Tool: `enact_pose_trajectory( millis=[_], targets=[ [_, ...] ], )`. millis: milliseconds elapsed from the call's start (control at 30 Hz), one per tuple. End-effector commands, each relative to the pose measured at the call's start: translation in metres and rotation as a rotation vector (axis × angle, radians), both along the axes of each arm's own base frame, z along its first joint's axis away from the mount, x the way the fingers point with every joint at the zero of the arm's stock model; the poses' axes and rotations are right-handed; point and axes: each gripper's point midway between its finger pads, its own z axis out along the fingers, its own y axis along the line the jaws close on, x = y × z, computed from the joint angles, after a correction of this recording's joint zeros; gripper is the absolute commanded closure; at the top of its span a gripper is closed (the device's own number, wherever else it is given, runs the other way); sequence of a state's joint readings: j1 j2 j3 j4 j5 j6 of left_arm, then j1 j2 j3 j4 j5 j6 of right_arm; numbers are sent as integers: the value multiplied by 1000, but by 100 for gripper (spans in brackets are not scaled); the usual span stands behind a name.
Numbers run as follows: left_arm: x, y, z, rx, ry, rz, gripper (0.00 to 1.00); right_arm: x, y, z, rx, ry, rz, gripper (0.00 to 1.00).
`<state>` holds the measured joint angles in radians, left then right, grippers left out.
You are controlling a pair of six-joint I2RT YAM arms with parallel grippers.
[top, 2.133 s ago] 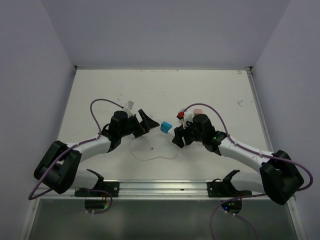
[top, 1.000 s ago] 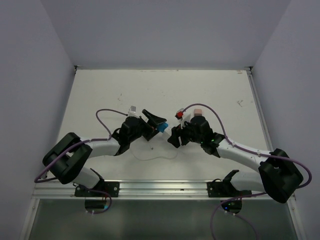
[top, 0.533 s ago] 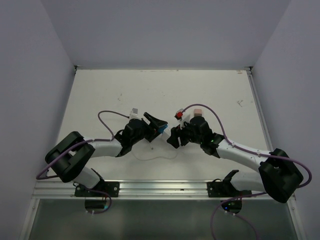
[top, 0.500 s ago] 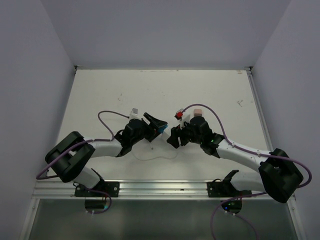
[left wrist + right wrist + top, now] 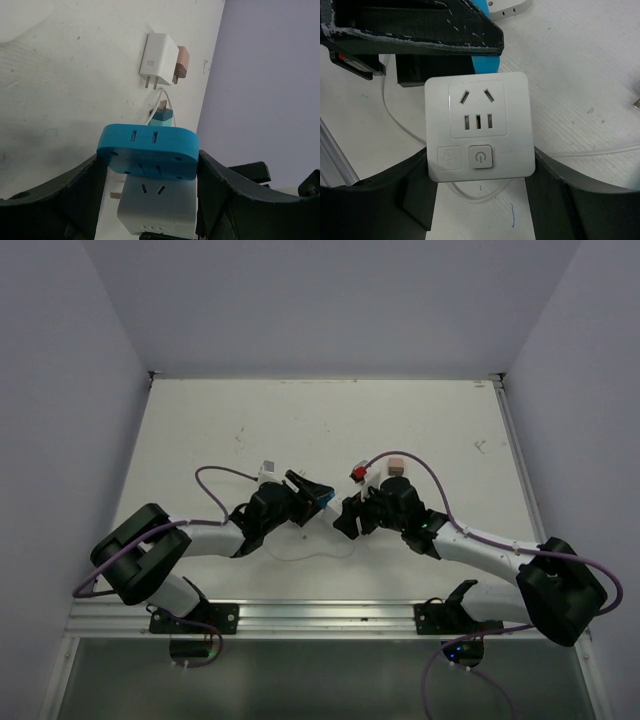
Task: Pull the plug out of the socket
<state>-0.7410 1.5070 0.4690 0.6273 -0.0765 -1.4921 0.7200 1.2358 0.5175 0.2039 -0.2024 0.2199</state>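
Blue plug (image 5: 147, 152) sits squarely between the left gripper's (image 5: 148, 159) fingers (image 5: 75, 195). Its long axis spans finger to finger, and both pads are at its short ends. That clamp has actually landed. The plug is seated on the white socket block (image 5: 480, 132), which the right gripper (image 5: 480, 167) has clenched across its two sides, near mid-table (image 5: 400, 420) between the arms. Key relation: the mating axis runs gripper to gripper, roughly left-right in the top view, with the plug on the left arm's side and the socket on the right's. We reckon the separation wants a straight pull along that line, left arm retreating toward its own side. Off-axis tilt could bind the pins.
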Motion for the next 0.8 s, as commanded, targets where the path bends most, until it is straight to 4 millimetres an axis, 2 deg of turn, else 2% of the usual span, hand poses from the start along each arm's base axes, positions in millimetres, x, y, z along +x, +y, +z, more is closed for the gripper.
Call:
enact_pose_trajectory(
  millis=[0, 133, 300, 433, 600, 700, 767],
  targets=[
    [20, 17, 12, -10, -62, 121, 74, 0, 1, 14, 35, -52, 9, 100],
    [30, 29, 14, 25, -93, 155, 84, -5, -5, 10, 17, -48, 10, 100],
    [44, 46, 15, 98, -121, 206, 85, -10, -15, 5, -16, -39, 0, 100],
    [51, 62, 8, 135, -111, 243, 87, -12, -18, 3, -38, -33, 1, 100],
    [62, 80, 7, 143, -109, 284, 87, -15, -20, 2, -47, -26, 6, 100],
    [67, 91, 10, 154, -115, 295, 84, -15, -22, 3, -53, -27, 2, 100],
    [69, 99, 5, 203, -91, 290, 83, -15, -25, 1, -70, -24, -5, 100]
  ],
)
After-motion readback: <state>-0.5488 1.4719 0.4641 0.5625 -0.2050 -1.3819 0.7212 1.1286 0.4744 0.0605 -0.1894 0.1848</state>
